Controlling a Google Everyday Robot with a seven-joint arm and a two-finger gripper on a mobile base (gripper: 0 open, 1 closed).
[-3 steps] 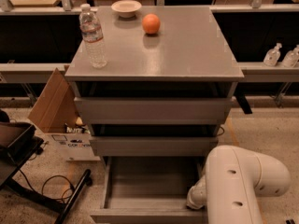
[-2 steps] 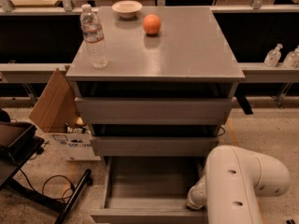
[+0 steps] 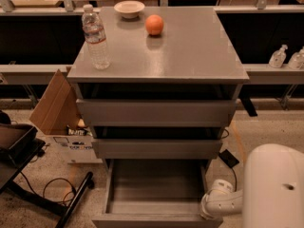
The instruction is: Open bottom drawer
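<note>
- Clearly, the bottom drawer stands pulled well out of the grey cabinet: I look straight down into its bare grey box, and its front panel sits at the lower edge of the view, well forward of the two fronts above.
- So I judge the main work of the task done. The drawer is open far enough to show most of its floor and both side walls.
- Above it, the middle drawer front and the top drawer front are each closed or nearly so, with only a dark gap over each, so the right drawer has been opened.
- My gripper is low on the right, just beside the right front corner of the open drawer, at the end of my white arm. I cannot tell whether it is clamped on the drawer edge or let go, nor whether it touches the panel at all.
- What is left, as I judge it, is little: at most a final bit of pull if the drawer has more travel, then freeing the gripper and backing away without nudging the drawer shut.
- On the counter, the water bottle, the orange and the small bowl stand upright and apart from one another.
</note>
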